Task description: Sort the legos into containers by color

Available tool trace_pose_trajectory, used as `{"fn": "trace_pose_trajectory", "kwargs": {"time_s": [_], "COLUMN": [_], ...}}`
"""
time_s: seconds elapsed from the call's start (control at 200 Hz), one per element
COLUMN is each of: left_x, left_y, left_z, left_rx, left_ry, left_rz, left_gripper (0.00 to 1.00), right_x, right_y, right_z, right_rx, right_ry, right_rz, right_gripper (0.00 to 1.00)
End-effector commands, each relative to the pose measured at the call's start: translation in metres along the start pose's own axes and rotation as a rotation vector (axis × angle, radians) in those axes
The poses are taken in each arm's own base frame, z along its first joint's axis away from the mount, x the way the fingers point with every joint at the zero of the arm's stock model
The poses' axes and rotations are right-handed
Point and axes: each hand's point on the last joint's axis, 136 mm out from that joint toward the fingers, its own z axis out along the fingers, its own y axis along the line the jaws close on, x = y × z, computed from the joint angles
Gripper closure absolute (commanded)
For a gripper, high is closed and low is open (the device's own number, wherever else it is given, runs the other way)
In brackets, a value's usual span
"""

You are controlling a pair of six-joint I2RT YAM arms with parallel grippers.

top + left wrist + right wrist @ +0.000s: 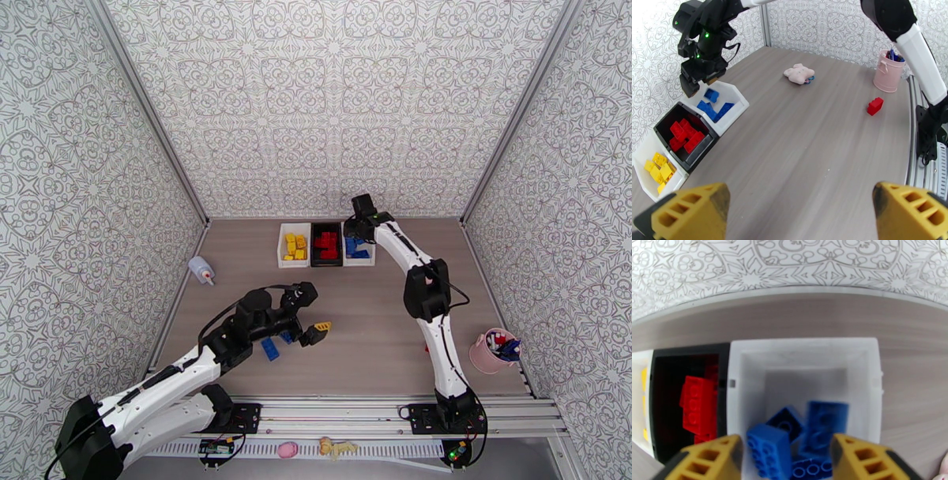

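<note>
Hovering over white bin [802, 343] of blue legos [825, 417], right gripper [788, 455] parted; left gripper [800, 209] wide open.

Bright, even overhead light casts only soft, short shadows on the counter [379, 331]. The top view is sharp, its walls [79, 158] splaying outward at the edges. In the right wrist view the yellow fingers [865, 461] and nearest blue legos [768, 449] are blurred; the left wrist view's upper-left corner is washed out
</note>
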Motion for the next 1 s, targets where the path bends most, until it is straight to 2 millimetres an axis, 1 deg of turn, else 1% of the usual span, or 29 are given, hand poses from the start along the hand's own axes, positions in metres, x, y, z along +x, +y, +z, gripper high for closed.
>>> {"fn": "trace_pose_trajectory", "kwargs": {"time_s": [0.0, 0.015, 0.065, 0.08, 0.17, 0.22, 0.29, 0.345, 0.45, 0.52, 0.59, 0.675, 0.72, 0.85, 0.995], "left_x": [0.005, 0.005, 0.006, 0.007, 0.012, 0.015, 0.022, 0.028, 0.043, 0.056, 0.074, 0.097, 0.105, 0.127, 0.154], "left_y": [0.008, 0.01, 0.014, 0.02, 0.032, 0.038, 0.047, 0.055, 0.072, 0.082, 0.087, 0.089, 0.087, 0.076, 0.064], "left_z": [-0.004, -0.004, -0.005, -0.006, -0.009, -0.011, -0.015, -0.018, -0.031, -0.043, -0.056, -0.072, -0.077, -0.094, -0.115], "left_rx": [-0.043, -0.055, -0.077, -0.109, -0.183, -0.221, -0.282, -0.335, -0.491, -0.6, -0.705, -0.804, -0.826, -0.881, -0.951], "left_ry": [0.009, 0.011, 0.017, 0.022, 0.044, 0.057, 0.082, 0.105, 0.164, 0.215, 0.277, 0.341, 0.36, 0.445, 0.507], "left_rz": [-0.04, -0.044, -0.066, -0.073, -0.126, -0.166, -0.238, -0.297, -0.437, -0.547, -0.655, -0.788, -0.843, -0.925, -1.021], "left_gripper": [0.0, 0.0, 0.0, 0.0, 0.0, 0.0, 0.0, 0.0, 0.0, 0.0, 0.0, 0.0, 0.0, 0.0, 0.0], "right_x": [-0.031, -0.033, -0.032, -0.031, -0.03, -0.025, -0.02, -0.011, 0.005, 0.023, 0.042, 0.065, 0.075, 0.099, 0.127], "right_y": [0.004, 0.006, 0.006, 0.007, 0.01, 0.011, 0.015, 0.017, 0.027, 0.033, 0.041, 0.052, 0.057, 0.071, 0.082], "right_z": [-0.047, -0.052, -0.059, -0.063, -0.084, -0.095, -0.114, -0.126, -0.152, -0.166, -0.178, -0.193, -0.2, -0.22, -0.232], "right_rx": [-0.045, -0.054, -0.073, -0.08, -0.128, -0.157, -0.206, -0.236, -0.299, -0.333, -0.368, -0.411, -0.428, -0.481, -0.528], "right_ry": [-0.108, -0.121, -0.138, -0.144, -0.19, -0.21, -0.256, -0.283, -0.33, -0.345, -0.34, -0.327, -0.32, -0.305, -0.279], "right_rz": [0.008, 0.009, 0.005, 0.004, -0.016, -0.033, -0.059, -0.085, -0.151, -0.203, -0.257, -0.332, -0.362, -0.44, -0.537], "right_gripper": [0.32, 0.31, 0.28, 0.27, 0.21, 0.18, 0.14, 0.11, 0.07, 0.04, 0.02, 0.0, 0.0, 0.0, 0.0]}}
